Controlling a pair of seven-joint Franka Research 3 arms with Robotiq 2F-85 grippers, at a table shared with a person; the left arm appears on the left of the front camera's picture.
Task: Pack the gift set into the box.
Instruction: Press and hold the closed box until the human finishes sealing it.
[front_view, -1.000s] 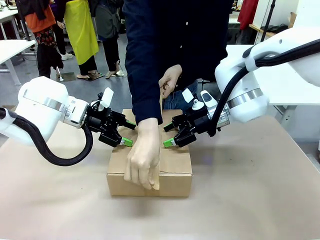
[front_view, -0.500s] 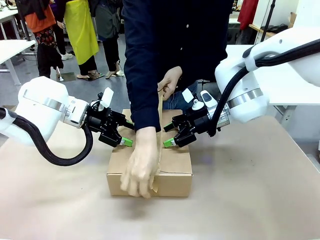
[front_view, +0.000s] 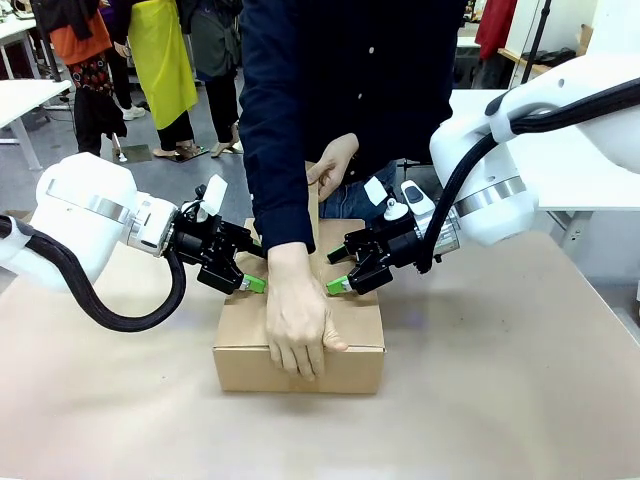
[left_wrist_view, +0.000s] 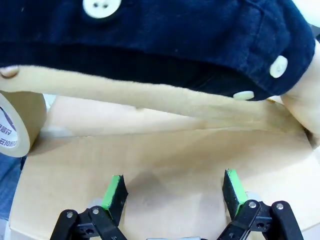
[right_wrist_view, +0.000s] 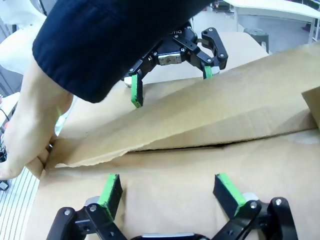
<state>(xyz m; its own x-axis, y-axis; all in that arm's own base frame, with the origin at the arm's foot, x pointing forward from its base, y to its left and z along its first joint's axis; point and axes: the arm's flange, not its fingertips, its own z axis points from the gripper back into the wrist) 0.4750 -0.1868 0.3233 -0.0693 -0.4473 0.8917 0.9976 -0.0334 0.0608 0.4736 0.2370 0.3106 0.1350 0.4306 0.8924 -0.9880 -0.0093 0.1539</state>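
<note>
Front view: flaps are shut on the plain brown cardboard box (front_view: 300, 335), mid-table; the person's hand (front_view: 298, 322) presses tan tape (front_view: 312, 215) down. Left gripper (front_view: 251, 268) and right gripper (front_view: 337, 270) pin the top, jaws wide, empty. Sealing remains.

We see two glossy white arms with rounded housings, silver band at each wrist joint, thick black ribbed cable looping beneath each. Left gripper (front_view: 252, 268) and right gripper (front_view: 337, 270): black linkage bodies with visible silver pivot screws, bright green pads on fingertips (left_wrist_view: 114, 192). Person's sleeve (front_view: 274, 120): dark navy, corduroy-like, white two-hole buttons (left_wrist_view: 101, 7) at cuff.
</note>
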